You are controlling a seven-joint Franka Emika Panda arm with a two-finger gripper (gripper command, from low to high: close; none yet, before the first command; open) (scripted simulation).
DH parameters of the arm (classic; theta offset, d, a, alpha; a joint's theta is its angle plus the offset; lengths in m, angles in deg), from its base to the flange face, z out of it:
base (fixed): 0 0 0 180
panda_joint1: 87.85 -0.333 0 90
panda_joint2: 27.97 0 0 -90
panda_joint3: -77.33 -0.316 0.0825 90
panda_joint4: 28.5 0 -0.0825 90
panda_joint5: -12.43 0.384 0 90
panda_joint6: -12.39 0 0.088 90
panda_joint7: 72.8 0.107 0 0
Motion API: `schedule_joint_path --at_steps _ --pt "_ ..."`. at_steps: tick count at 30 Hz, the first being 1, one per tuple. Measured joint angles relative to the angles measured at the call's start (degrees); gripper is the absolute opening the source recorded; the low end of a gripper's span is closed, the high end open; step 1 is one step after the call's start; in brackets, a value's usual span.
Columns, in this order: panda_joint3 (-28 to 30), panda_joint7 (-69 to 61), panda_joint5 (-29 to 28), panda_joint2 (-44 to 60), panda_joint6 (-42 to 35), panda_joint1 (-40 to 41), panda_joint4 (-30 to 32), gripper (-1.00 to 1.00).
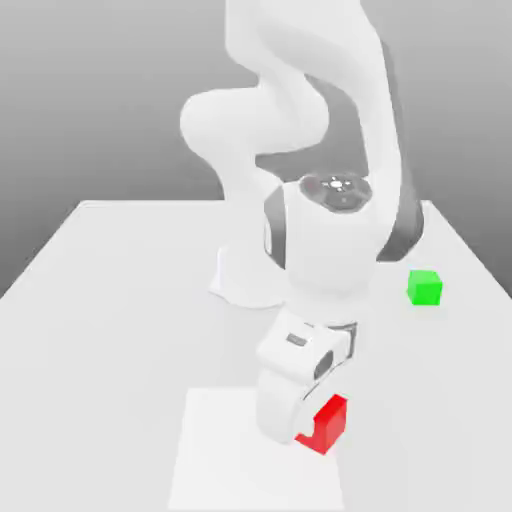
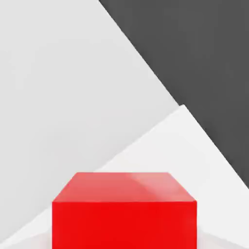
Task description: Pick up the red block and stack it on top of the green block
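Near the edge of a pale square patch (image 1: 230, 460) on the white desk (image 1: 110, 350), toward the exterior view's right, the red block (image 1: 328, 425) sits low beneath the arm's hand. The pincer (image 1: 315, 428) is drawn in narrow on it, and in the hand view I see pale fingertips (image 2: 30, 241) close against opposite sides, so I take it as gripped. Whether it has any air beneath it, I cannot tell from where I stand. It looks a stiff, plain little cube, probably light, with nothing delicate about it; I wouldn't expect it to squash or chip. The smooth matte faces may slip a little if pinched near an edge, so the place to hold is the middle of two opposite sides, as squarely as possible, leaving the underside free for setting down. The green block (image 1: 425, 288) rests well apart, farther back toward the exterior view's right, and seems about as big. As I judge it, the next move is straight up, then across to it, with the red one kept level. A crooked hold could set it down on a corner, and a hasty release might tip it off.
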Motion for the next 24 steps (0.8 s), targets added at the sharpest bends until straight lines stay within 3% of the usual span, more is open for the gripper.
schedule_joint_path --at_steps 24 --pt "-20.2 -68.2 8.3 -19.6 -4.0 -44.1 15.4 -1.0"
